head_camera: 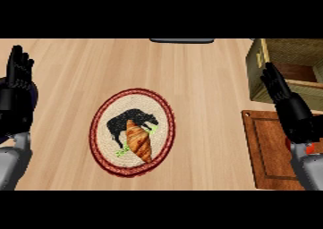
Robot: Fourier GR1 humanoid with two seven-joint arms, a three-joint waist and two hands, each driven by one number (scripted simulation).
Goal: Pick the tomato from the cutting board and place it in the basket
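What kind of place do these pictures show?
Most likely a kitchen counter: a light wooden countertop, a brown cutting board at the right edge, and a round woven mat in the middle.

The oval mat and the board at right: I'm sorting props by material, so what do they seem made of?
The oval mat looks like woven or braided fibre: ridged cream rings inside a dark red border. The cutting board looks like reddish-brown wood with a smooth finish, a groove running inside its edge.
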